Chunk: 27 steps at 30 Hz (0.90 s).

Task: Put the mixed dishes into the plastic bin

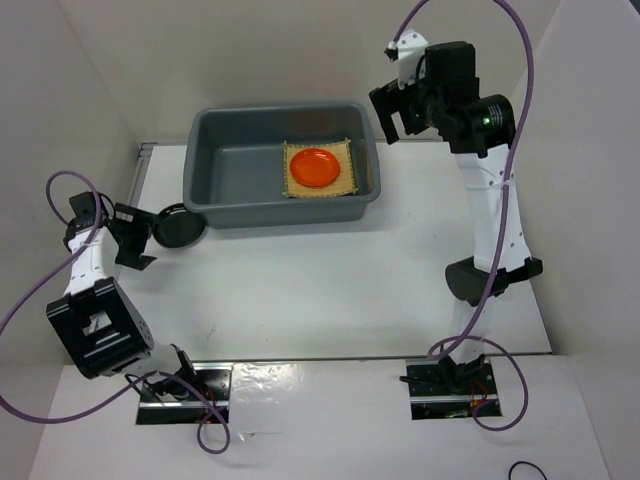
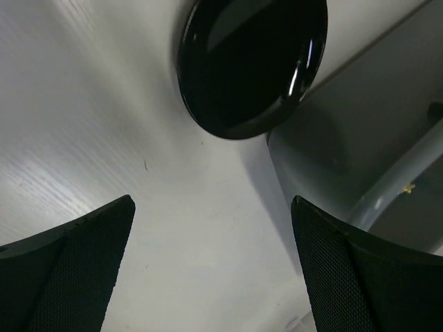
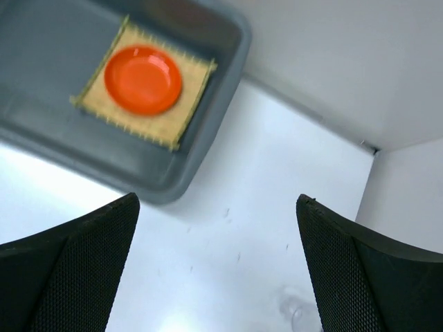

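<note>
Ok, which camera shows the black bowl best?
The left wrist view: the bowl fills the top of the frame, glossy, rim clear, beside the bin. The top view shows it small at the bin's near left corner. The right wrist view misses it.

Bright overhead light was even. Beside the bin (image 1: 240,170), the black bowl (image 2: 249,62) carried sharp glints; soft shadow edged the bin's front.

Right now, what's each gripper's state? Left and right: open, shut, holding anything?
Left gripper: open, holding nothing; the black bowl lies ahead of it, not gripped.
Right gripper: open, holding nothing.
</note>
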Available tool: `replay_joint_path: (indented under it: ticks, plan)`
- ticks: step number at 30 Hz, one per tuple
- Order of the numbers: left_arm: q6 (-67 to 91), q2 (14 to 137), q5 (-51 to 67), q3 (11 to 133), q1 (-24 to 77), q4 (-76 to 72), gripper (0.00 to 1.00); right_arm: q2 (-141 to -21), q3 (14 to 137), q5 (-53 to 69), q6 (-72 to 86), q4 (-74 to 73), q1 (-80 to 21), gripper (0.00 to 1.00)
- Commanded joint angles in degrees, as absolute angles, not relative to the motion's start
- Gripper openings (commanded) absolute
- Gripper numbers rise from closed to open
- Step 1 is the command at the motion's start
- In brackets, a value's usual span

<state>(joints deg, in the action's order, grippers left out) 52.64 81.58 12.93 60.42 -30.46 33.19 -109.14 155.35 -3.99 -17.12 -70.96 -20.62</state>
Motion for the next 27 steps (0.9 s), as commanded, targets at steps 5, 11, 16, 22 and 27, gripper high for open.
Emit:
replay_joint_path:
  ticks: [5,11,16,22,27]
  plan:
    - [54.4,87.0,18.81,50.73,-33.4,15.93,1.0,-101.35,151.96,-1.93,-17.4,-74.62,-22.41,0.98]
    - [53.26,93.33,20.82,48.69,-34.63,8.54,1.0,-97.04,147.32,-3.79,-17.4,-74.62,-22.41,0.98]
    - [52.65,99.31,24.78,48.16,-35.86,1.07,1.0,-94.75,144.05,-5.09,-17.93,-74.62,-22.41,0.98]
    - [51.94,105.64,27.24,49.92,-36.39,-3.23,0.92,-94.75,142.82,-8.7,-18.46,-74.62,-21.88,0.98]
    - [54.22,108.8,29.36,49.92,-36.91,-8.96,0.8,-95.88,143.53,-9.84,-18.46,-74.62,-21.88,0.98]
